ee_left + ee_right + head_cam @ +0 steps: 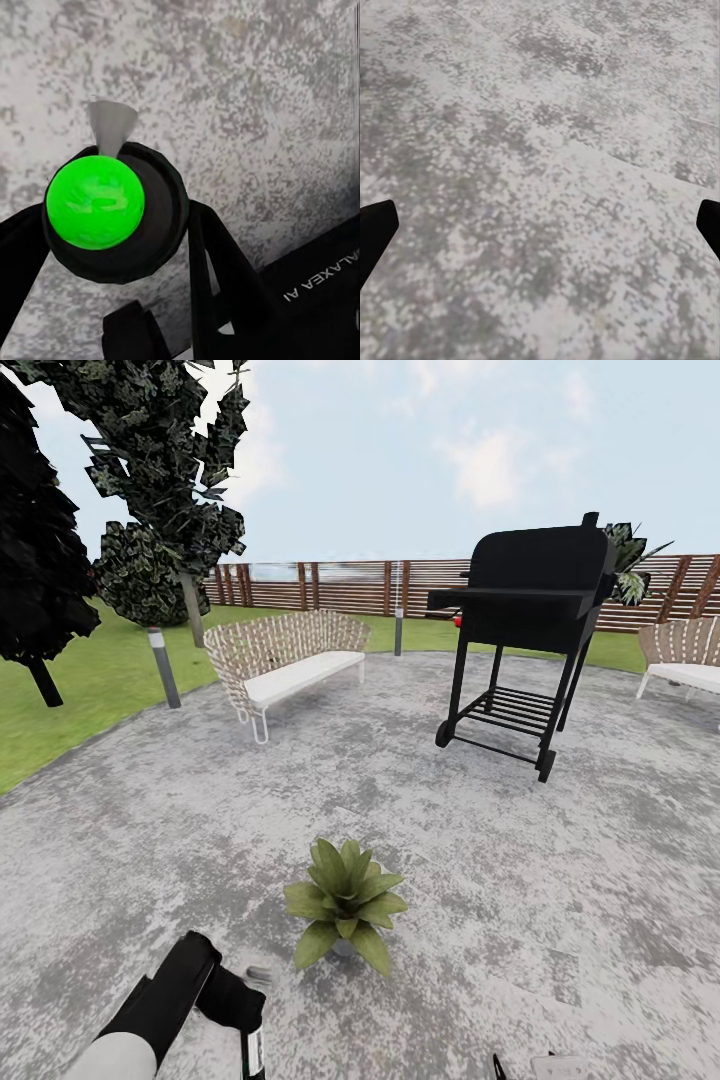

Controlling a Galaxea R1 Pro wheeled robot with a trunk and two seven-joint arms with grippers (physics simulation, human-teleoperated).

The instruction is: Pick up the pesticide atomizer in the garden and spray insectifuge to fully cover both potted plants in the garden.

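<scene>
Sprayer (105,217) first: it sits pinched in my left pincer (112,225), a dark finger (217,270) hugging each side of its round body, and I look straight down on its bright green cap with the pale nozzle poking out toward the stone. In the head view the same pincer (245,1010) is at the near left edge, with the bottle hanging below it, low over the patio (560,920). I judge I hold it low and close so the nozzle can be aimed at leaves that stand barely above the ground.

My right pincer (540,232) is spread wide, its two tips at the far edges of its own view, nothing but mottled grey stone between them. It hangs idle, I think, because one hand is enough for spraying.

Just beyond the left pincer stands one potted plant (346,905), a rosette of broad pointed leaves. I see no whitish specks on it, so the spraying looks not yet begun.

Farther out, a wicker bench (285,660) stands at the left and a black grill (530,630) at the right, with the slatted fence (350,585) and lawn (90,680) behind them.
</scene>
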